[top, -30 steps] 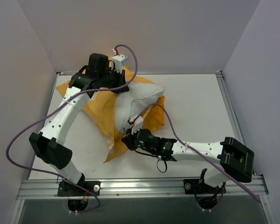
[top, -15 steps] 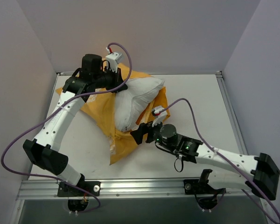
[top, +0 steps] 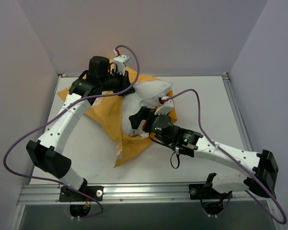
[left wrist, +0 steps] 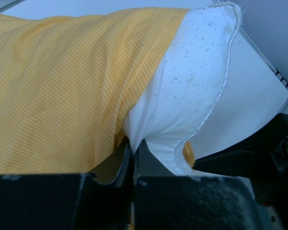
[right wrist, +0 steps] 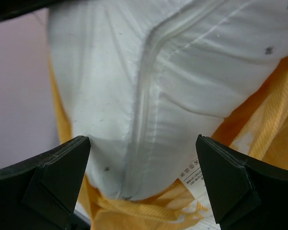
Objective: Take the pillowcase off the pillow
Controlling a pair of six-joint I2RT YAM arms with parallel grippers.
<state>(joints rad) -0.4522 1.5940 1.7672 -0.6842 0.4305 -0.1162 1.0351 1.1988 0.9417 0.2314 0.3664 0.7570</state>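
Since a second ago my right tool (right wrist: 141,141) has let go and swung back in, and it now stands wide, one finger on either side of the near end of the pillow (top: 149,93). My left tool (left wrist: 133,153) is pinched narrow on the pillowcase (top: 103,112) at the far end, where yellow cloth meets white. Half bared, the pillow lies on the pillowcase, mid-counter (top: 201,100).

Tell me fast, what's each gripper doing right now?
Left gripper: closed, pinching cloth where the orange-yellow fabric pillowcase meets the plump white pillow; which one, unclear.
Right gripper: open, straddling the pillow's end, holding nothing.
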